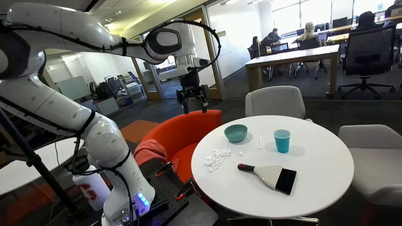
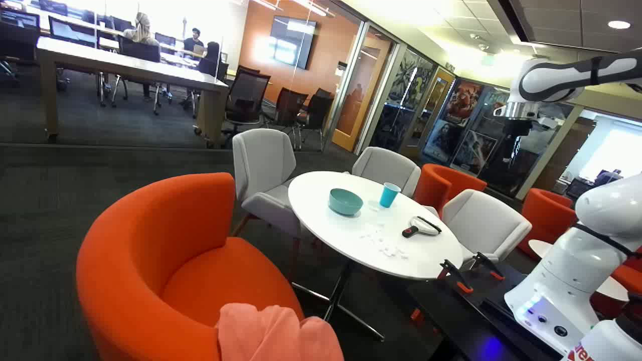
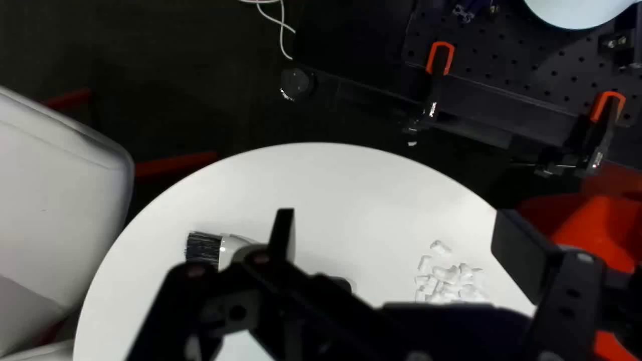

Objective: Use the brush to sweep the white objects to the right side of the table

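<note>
claw [image 1: 195, 110]: released, spread wide, held up in the air, well apart from the surface [image 1: 320, 169]
brush [image 1: 268, 175]: lying on the surface, set with handle [image 1: 246, 168] toward the white objects [image 1: 216, 158] and bristles [image 1: 286, 181] away, partly hidden behind the claw in the wrist view
white objects: scattered in a loose patch near the surface's edge, apart from the brush, with one piece [image 1: 241, 153] just beside the patch
bowl [image 1: 236, 135]: upright, near the white objects in both exterior views
cup [image 1: 282, 142]: upright, well apart from the patch
</note>
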Robot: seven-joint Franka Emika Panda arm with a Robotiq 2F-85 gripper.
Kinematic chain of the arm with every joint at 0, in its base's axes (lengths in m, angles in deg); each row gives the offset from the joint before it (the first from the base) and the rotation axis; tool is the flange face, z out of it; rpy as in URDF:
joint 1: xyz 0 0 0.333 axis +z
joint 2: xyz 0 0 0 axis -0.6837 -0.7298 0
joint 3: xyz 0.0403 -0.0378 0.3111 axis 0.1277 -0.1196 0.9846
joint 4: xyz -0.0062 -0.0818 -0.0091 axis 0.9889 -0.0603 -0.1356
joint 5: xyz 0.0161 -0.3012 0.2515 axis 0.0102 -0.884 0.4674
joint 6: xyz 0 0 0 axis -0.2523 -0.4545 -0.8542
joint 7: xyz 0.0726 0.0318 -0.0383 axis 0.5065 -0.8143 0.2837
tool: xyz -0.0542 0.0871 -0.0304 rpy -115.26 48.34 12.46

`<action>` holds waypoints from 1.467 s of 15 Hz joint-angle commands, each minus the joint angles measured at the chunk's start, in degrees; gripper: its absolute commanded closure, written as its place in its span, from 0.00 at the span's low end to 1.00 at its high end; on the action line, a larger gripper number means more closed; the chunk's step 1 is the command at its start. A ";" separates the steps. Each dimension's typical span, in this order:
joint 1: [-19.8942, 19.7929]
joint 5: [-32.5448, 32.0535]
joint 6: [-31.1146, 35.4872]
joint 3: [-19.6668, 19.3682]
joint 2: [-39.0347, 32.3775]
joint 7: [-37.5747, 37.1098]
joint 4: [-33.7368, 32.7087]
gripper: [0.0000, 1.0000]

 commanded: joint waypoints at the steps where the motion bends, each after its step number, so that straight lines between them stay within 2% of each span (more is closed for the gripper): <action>1: 0.19 -0.04 -0.11 -0.14 0.00 -0.07 -0.07 0.00; 5: 0.19 -0.04 -0.11 -0.14 0.00 -0.07 -0.07 0.00; 11: -2.22 2.89 9.48 0.36 -8.73 -17.55 0.10 0.00; 17: -4.73 7.14 28.29 0.64 -19.73 -33.85 3.39 0.00; 20: -5.38 9.83 41.25 0.81 -24.31 -40.11 6.16 0.00; 22: -5.70 10.23 47.21 0.90 -26.58 -43.43 7.36 0.00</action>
